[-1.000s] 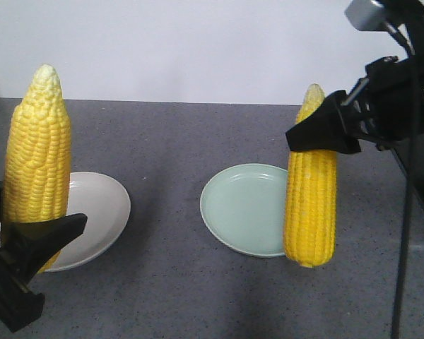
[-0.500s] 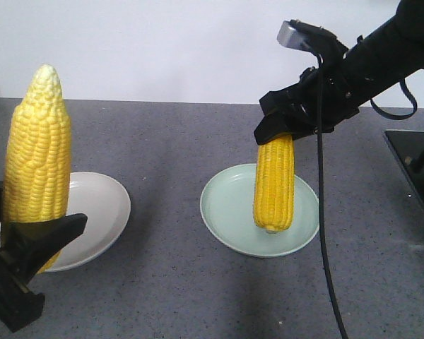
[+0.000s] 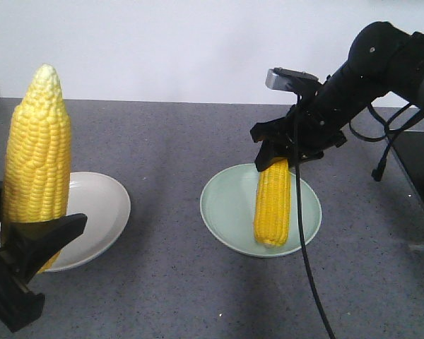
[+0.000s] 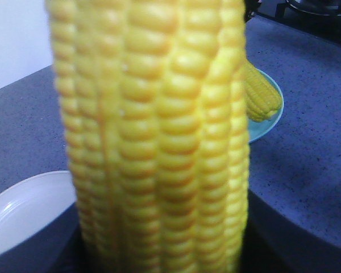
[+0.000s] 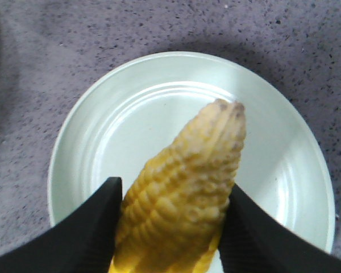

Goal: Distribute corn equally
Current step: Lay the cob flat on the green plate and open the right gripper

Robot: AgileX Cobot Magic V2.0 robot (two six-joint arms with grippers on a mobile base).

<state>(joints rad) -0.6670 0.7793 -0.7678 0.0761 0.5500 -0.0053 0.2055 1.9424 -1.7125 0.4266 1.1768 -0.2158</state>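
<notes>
In the front view my left gripper (image 3: 30, 229) is shut on the base of a corn cob (image 3: 37, 152). It holds the cob upright in front of the white plate (image 3: 102, 205). In the left wrist view this cob (image 4: 153, 136) fills the middle of the frame and the jaws show on both sides at the bottom. My right gripper (image 3: 275, 152) is shut on the top end of a second cob (image 3: 273, 201). That cob hangs down onto the pale green plate (image 3: 230, 201), and its lower end seems to touch the plate's front. The right wrist view shows black fingers (image 5: 91, 227) on both sides of that cob (image 5: 182, 193).
Both plates sit on a dark grey speckled counter (image 3: 169, 282) against a white wall. A black cable (image 3: 307, 268) hangs from the right arm across the green plate's right side. A black surface (image 3: 420, 169) lies at the far right edge.
The right arm carried its cob leftward from beside the green plate to over it and lowered it onto the plate. The left gripper and its cob have not moved.
</notes>
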